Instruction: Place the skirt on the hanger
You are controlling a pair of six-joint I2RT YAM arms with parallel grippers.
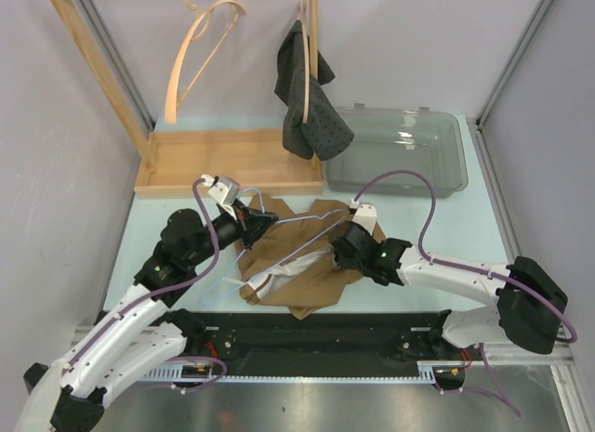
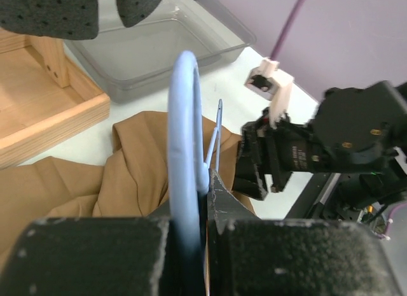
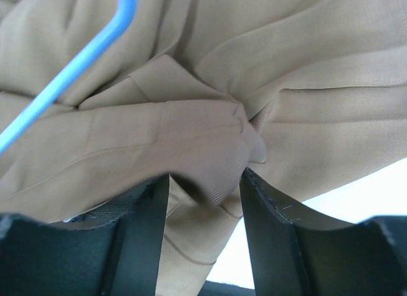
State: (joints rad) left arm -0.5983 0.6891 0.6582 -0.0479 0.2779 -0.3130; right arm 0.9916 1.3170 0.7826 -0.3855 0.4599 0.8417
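Non-task stuff I've got in view: wood rack (image 1: 232, 163) back left, a bare wood hanger (image 1: 200, 56) and a dark dotted cloth (image 1: 311, 107) hung on its rail, clear bin (image 1: 446, 163) just right, pale table (image 1: 474, 237) underneath.

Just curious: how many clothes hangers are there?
3: a bare curved wooden hanger on the wooden rack; another wooden hanger there, with the dark grey cloth; a light-blue hanger on the tan fabric skirt, held by the left fingers.
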